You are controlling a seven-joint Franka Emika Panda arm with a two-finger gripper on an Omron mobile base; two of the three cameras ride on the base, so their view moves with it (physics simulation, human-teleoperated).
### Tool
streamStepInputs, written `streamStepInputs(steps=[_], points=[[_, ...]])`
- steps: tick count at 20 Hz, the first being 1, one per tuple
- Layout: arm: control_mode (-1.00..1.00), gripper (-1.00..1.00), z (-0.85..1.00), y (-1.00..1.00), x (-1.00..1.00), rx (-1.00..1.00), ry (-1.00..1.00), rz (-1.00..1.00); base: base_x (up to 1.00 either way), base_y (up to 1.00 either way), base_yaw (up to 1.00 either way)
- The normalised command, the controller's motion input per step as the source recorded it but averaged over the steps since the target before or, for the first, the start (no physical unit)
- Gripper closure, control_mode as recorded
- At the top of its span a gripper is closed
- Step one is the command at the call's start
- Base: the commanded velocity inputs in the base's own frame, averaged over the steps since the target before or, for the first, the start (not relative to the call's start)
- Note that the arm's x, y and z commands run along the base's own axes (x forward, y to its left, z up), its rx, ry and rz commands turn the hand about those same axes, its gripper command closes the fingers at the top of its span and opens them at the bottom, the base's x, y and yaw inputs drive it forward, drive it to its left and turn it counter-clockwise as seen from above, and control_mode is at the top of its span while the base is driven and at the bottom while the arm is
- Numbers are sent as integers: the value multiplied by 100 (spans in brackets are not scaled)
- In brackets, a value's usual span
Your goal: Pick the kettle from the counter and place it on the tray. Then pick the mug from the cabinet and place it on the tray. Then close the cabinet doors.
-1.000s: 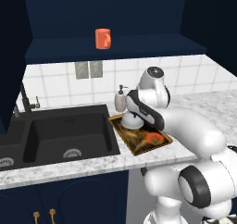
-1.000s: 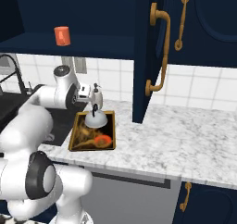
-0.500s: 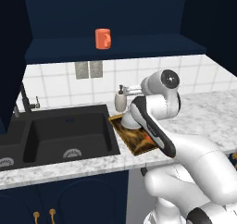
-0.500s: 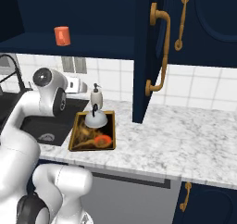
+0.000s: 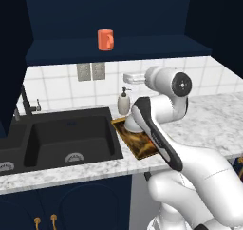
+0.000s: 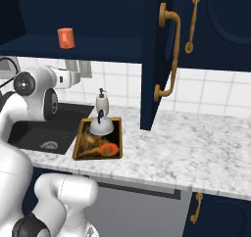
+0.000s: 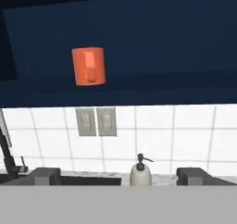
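The silver-grey kettle (image 6: pixel 101 126) sits on the golden-rimmed tray (image 6: pixel 78 150), free of the hand. In the left base view my own arm hides the right part of the tray (image 5: pixel 138 147). The orange-red mug (image 5: pixel 105 39) stands on the navy shelf of the open cabinet (image 5: pixel 142 48), and in the hand view the mug (image 7: pixel 89 65) is up and left of centre. My gripper (image 7: pixel 119 177) is open and empty, raised above the counter (image 6: pixel 186 153) and facing the tiled wall, well below the mug. One tall cabinet door (image 6: pixel 156 69) with a curved brass handle stands open.
A cream soap bottle (image 6: pixel 101 104) stands against the wall just behind the tray. The black double sink (image 5: pixel 71 138) with its faucet (image 5: pixel 26 100) lies to the left. Two wall outlets (image 7: pixel 96 121) sit under the shelf. A second navy door (image 6: pixel 220 25) is at the upper right.
My hand has risen from over the tray and swung up to face the wall and cabinet. The kettle stays on the tray. The mug has not moved.
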Motion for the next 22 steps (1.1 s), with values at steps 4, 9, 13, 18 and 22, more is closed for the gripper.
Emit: streamStepInputs(steps=[4,9,13,18,22], points=[[-100,-100,88,30,-19,0,-17,0,0,0,0],[-100,-100,41,3,-9,0,-8,1,0,0,0],[-100,-100,3,11,0,0,0,-1,0,0,0],[-100,-100,40,34,18,-7,5,-2,0,0,0],[-100,-100,27,9,34,-4,4,0,0,0,0]])
